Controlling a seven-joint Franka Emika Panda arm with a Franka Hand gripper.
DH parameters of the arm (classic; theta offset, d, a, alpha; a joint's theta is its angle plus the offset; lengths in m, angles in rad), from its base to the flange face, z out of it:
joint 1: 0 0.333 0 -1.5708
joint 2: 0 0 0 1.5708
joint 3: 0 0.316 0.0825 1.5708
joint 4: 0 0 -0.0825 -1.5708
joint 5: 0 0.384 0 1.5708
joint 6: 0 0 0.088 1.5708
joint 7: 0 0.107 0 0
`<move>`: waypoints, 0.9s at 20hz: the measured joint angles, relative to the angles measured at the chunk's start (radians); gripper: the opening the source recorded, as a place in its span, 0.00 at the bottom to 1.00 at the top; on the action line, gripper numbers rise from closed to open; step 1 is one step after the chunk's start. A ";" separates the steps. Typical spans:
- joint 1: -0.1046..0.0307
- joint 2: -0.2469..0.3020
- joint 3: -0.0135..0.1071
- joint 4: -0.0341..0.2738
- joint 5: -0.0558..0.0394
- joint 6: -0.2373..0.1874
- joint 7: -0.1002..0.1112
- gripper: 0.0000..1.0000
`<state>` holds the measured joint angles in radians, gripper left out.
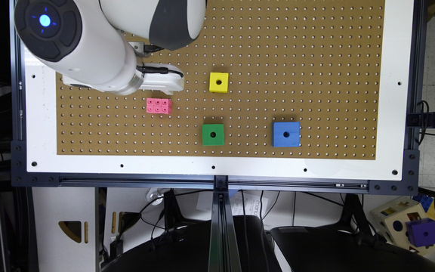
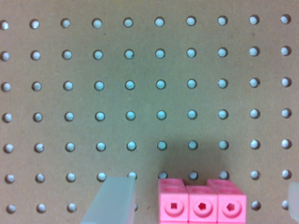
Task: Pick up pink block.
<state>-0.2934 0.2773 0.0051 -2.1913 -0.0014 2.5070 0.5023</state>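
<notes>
one relation decided the move: the pink block (image 1: 159, 105) lay on the pegboard (image 1: 315, 56), just beside the gripper (image 1: 164, 85) and off-centre between its spread fingers (image 2: 112, 200) in the wrist view, nearer one of them. its long axis ran along the exterior view's left-right line. nothing was held yet; the gripper likely needed a small sideways shift before descending.

Pink block (image 1: 159, 105), six-studded, flat on pegboard (image 1: 315, 56), studs up.
</notes>
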 joint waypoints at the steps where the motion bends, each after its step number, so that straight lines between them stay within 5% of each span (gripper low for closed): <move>1: 0.000 0.003 0.001 0.003 0.0000 0.000 0.000 1.00; 5: 0.000 0.075 0.006 0.029 0.0000 0.046 0.001 1.00; 9: 0.001 0.169 0.021 0.127 0.0000 0.052 0.008 1.00; 11: 0.001 0.191 0.022 0.152 0.0000 0.051 0.008 1.00; 18: 0.001 0.196 0.024 0.155 0.0000 0.050 0.008 1.00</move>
<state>-0.2924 0.4733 0.0290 -2.0365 -0.0013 2.5574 0.5103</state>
